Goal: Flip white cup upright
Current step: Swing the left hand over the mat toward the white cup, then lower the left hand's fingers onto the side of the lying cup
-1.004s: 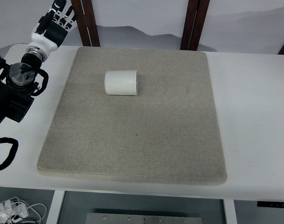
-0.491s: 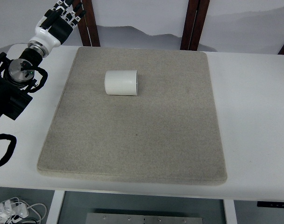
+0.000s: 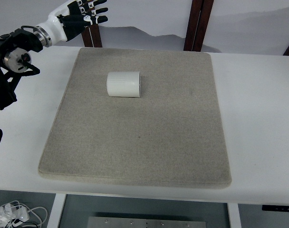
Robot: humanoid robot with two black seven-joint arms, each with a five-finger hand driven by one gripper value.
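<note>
White cup (image 3: 124, 84) on its side, left robot hand (image 3: 81, 18) seemingly well apart.

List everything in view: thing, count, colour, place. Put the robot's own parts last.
white cup: one, white, lying on its side on the far-left part of the mat.
mat: one, grey-beige, flat on the middle of the table.
table: one, white, under the mat.
wooden posts: dark brown, behind the table's far edge.
cables: white, on the floor at the bottom-left corner.
left hand: one, black and white, fingers spread, above the table's far-left corner, apart from the cup, holding nothing.
left arm: one, black, at the picture's left edge.
right arm: not in view.
</note>
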